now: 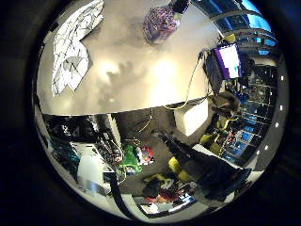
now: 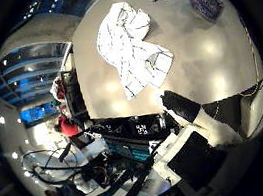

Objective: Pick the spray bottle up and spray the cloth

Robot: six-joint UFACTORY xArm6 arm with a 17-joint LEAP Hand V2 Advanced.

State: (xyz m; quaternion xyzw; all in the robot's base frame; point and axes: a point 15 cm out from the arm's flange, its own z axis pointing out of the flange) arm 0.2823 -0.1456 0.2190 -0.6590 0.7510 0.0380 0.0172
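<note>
1. Plainly, the hand [image 2: 193, 133] shows only as white and black parts reaching in at the edge of the thumb-side view; whether its fingers are straight or curled I cannot tell, and nothing appears to be held against the palm.
2. Below the palm lies the pale desk [image 1: 141, 70], seen from well above, so the hand stands high and clear of everything on it.
3. Nearest to the hand's parts in the thumb-side view is the white cloth with dark lines [image 2: 130, 47], lying crumpled and flat on the desk.
4. Well apart from the cloth, at about two o'clock from it across bare desk, stands the spray bottle [image 1: 160, 21], its body patterned in purple and its dark head on top; it seems upright, though its trigger is too small to make out.
5. By my judgement the task is at its very start: the reach toward the bottle, with no grasp made.
6. The next move calls for travelling over to the bottle, lowering beside it, and closing round the body with a finger free for the trigger.
</note>
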